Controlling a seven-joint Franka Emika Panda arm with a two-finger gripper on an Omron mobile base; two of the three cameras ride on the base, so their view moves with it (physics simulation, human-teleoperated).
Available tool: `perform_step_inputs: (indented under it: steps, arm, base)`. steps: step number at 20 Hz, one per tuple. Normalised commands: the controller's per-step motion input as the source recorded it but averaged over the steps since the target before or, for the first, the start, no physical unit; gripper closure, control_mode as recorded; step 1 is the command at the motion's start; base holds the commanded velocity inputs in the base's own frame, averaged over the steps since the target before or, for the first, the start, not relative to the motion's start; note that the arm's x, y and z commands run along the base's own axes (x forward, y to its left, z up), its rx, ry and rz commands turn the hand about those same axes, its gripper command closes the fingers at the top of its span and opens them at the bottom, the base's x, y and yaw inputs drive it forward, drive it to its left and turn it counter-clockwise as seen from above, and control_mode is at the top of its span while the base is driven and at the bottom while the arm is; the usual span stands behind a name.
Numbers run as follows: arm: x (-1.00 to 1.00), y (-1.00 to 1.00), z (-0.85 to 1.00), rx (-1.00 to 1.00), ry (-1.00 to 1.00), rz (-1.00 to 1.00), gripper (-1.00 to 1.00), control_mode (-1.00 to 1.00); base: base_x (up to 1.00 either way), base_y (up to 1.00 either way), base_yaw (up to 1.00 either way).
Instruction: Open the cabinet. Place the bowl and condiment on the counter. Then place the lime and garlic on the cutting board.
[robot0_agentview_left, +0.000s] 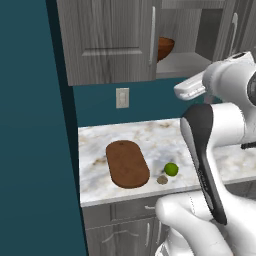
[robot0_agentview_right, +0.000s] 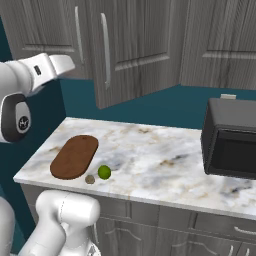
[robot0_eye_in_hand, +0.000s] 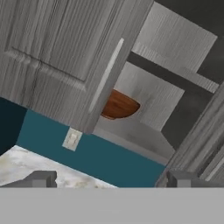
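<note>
fingers (robot0_eye_in_hand: 109, 178) wide open, empty | one bowl (robot0_eye_in_hand: 119, 105) | one lime (robot0_agentview_left: 171, 169) | one garlic (robot0_agentview_left: 162, 179)

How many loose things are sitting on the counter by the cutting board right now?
2: the lime just right of the cutting board, and the garlic nearer the counter edge beside the lime.

Grey wood-grain cabinet (robot0_agentview_left: 107, 40), reddish-brown bowl (robot0_agentview_left: 165, 47), white beige-veined marble bench (robot0_agentview_left: 150, 137), dark brown cutting board (robot0_agentview_left: 127, 163), bright green lime (robot0_agentview_left: 171, 169)
</note>
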Motion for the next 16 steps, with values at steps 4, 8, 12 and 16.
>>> perform_step_inputs:
  steps: [4,8,12,16]
  arm:
    - [0.33,0.23,-0.01,-0.06,0.00,-0.14,-1.00,-1.00]
    - [0.49,0.09,-0.02,-0.05,0.04,-0.15,-1.00,-1.00]
    - [0.49,0.01,-0.06,-0.04,0.08,-0.13,-1.00,-1.00]
    - [0.38,0.00,-0.10,-0.02,0.06,-0.05,-1.00,-1.00]
  base:
    - [0.00,0.00,0.00]
    - [0.00,0.00,0.00]
    - [0.00,0.00,0.00]
    - [0.00,0.00,0.00]
